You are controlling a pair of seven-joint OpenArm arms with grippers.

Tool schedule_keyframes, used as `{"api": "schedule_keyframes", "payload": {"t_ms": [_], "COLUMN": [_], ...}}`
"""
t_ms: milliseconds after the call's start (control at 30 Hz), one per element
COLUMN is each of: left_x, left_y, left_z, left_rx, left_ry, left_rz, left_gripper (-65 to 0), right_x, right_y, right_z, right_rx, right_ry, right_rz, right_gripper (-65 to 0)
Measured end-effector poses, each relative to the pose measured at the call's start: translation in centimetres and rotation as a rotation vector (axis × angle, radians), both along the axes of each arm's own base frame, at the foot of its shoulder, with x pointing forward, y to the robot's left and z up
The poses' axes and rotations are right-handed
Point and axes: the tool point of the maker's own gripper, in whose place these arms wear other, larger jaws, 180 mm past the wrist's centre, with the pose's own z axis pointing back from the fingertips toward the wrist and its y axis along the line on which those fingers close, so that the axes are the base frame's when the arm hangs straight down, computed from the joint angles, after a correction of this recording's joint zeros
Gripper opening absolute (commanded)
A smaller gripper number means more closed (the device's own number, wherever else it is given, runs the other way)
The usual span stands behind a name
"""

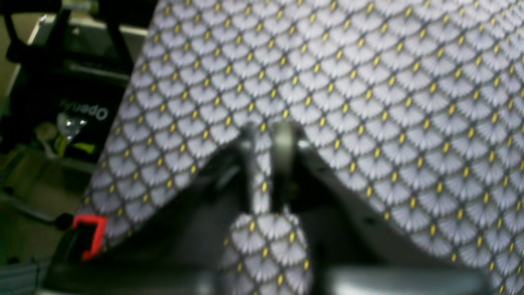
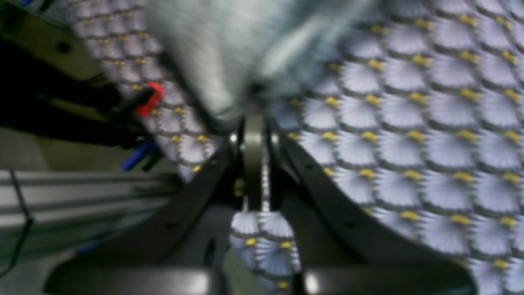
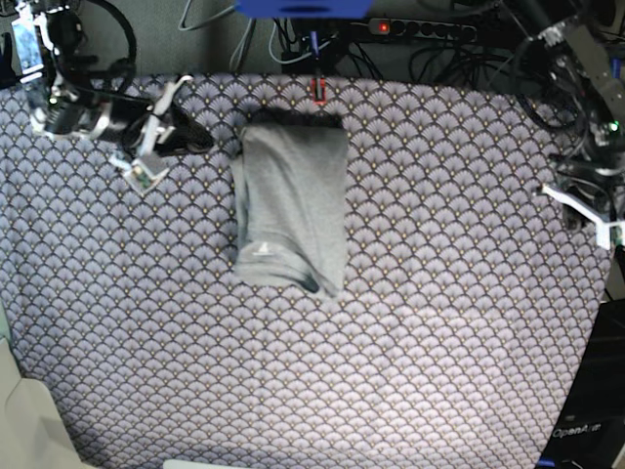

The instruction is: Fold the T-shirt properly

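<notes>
The T-shirt (image 3: 291,205) lies on the patterned tablecloth (image 3: 439,322) as a narrow grey rectangle, long side running front to back, with a tiny white mark near its front end. My right gripper (image 3: 200,137) hovers at the far left, a short way left of the shirt's back corner and apart from it. In the right wrist view its fingers (image 2: 254,123) are shut, with the blurred grey T-shirt (image 2: 213,53) just beyond the tips. My left gripper (image 3: 574,198) hangs at the table's right edge, far from the shirt. The left wrist view shows that gripper (image 1: 268,135) shut over bare tablecloth (image 1: 368,82), holding nothing.
A red clip (image 3: 317,91) sits on the back table edge right behind the shirt, with cables and a power strip (image 3: 420,29) beyond it. Another red clamp (image 1: 92,235) shows at the cloth's edge in the left wrist view. Dark stand parts (image 1: 61,102) lie off the table's side.
</notes>
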Motion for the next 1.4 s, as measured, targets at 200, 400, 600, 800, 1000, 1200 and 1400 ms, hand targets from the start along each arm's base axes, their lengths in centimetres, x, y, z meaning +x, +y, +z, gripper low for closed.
{"api": "schedule_keyframes", "payload": {"t_ms": [200,400,600,800,1000,1200,1400], "left_x": [-2.9,-5.9,-10.2,-14.7,-18.3,-21.7,-24.2], "left_y": [-0.5,-1.7,0.2,1.1,1.4,-0.2,-5.0], "left_z": [-2.1,-3.3,-2.9,-3.9,-5.0,-9.6,-16.8], "left_rx": [0.017,0.055,0.115,0.123,0.165,0.211,0.081], "left_ry": [0.090,0.172,0.242,0.347,0.444,0.517,0.535], "left_rz": [-0.046,-0.203,-0.169,-0.140,-0.094,-0.077,-0.136], "left_gripper": [-65.0,-65.0,-65.0,-65.0,-65.0,-65.0,-65.0], "right_x": [-0.2,-1.9,-4.0,-8.4,-11.9,-16.1,-19.8], "right_y": [-1.8,-3.8,-10.4,-18.0,-24.7,-26.1,-26.7], "right_z": [0.0,-0.8,-2.4,-3.3,-1.8,-4.8,-9.5], "right_rx": [-0.018,-0.046,-0.269,-0.524,-0.741,-0.770,-0.681], "right_ry": [0.006,0.038,0.053,0.111,0.083,0.102,0.164], "right_rz": [-0.052,-0.100,-0.247,-0.429,-0.642,-0.718,-0.850], "right_gripper": [-64.3,-64.4,-64.6,-64.7,-64.7,-64.7,-64.7]}}
